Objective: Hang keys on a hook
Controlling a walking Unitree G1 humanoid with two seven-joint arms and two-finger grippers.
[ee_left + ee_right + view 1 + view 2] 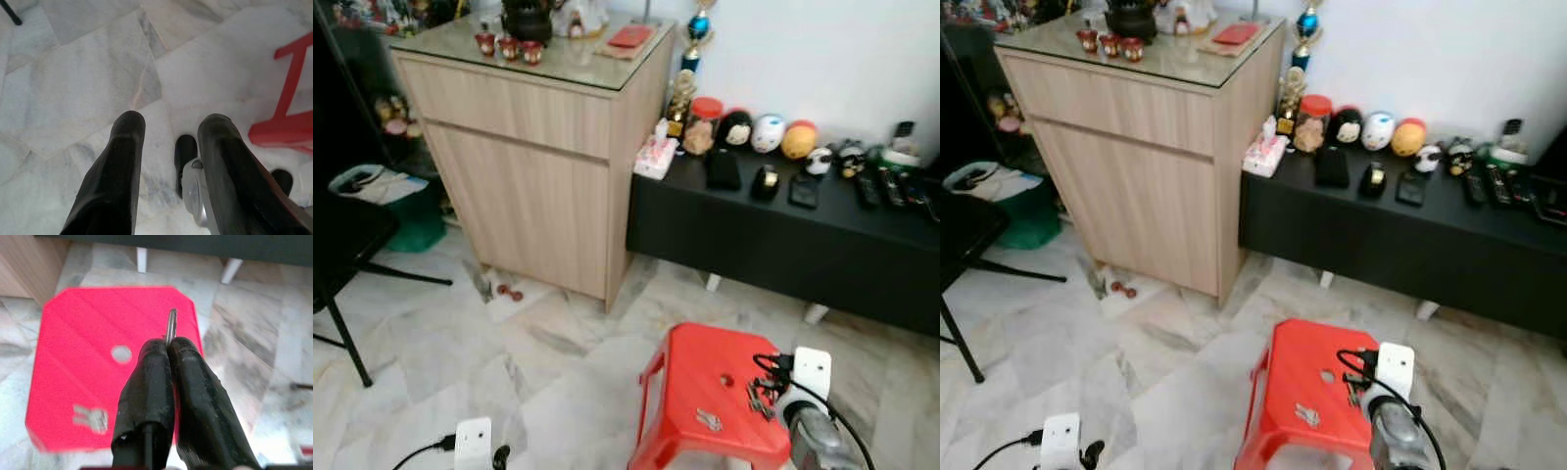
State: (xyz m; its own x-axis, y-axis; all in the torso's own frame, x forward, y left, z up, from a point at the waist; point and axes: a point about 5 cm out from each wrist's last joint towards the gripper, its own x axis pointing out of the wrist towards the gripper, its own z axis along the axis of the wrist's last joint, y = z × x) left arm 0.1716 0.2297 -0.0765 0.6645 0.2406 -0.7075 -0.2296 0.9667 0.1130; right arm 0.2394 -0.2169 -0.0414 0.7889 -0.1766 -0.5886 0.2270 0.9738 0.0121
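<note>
Right gripper [169,350] has its jaws clamped on one key ring [170,328], keys [759,397] dangling over the red stool's [700,377] right edge. Left gripper [171,142] hangs idle above the floor, jaws apart.

A light wood cabinet [524,147] with a glass top is standing against the white wall [842,49] on a grey-veined marble floor [509,362]. Just right of the cabinet, a low black bench [783,235] on white legs is running along the wall. In front of the cabinet, a red stool [710,397] is sitting on the floor. Left of the cabinet, a black chair [342,255] is standing beside a green bin [396,211].
</note>
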